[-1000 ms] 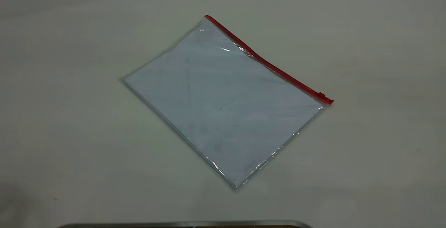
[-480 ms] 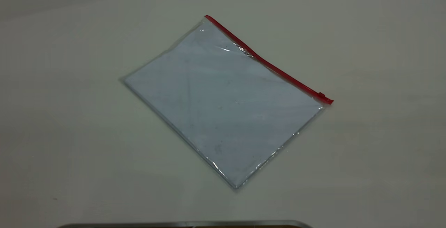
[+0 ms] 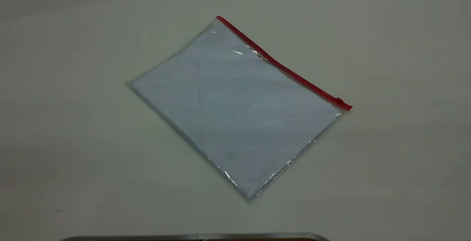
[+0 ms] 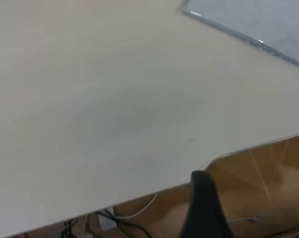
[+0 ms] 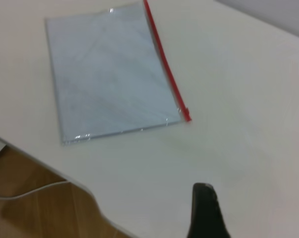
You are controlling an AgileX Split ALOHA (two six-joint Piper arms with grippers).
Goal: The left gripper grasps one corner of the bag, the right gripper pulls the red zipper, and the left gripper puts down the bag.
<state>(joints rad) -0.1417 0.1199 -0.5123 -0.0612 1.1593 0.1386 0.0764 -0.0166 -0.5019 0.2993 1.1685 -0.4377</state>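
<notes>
A broad, pale off-white counter (image 3: 386,49) fills the exterior view, and lying flat near its middle is a large, clear plastic rectangular bag (image 3: 235,112), turned diagonally. Its thin red zipper strip (image 3: 283,68) runs along the far long edge, pale sheets showing through.

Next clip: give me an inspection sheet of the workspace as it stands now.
Surface: pale table, bare around the bag.
Job's things: bag lies flat and diagonal; red zipper along its far edge, slider at the right end.
Clutter: nothing seen.
Grippers: left gripper and right gripper each show one dark finger, away from the bag.
Cables: white and black cables below the table edge.
Surroundings: wooden floor.
</notes>
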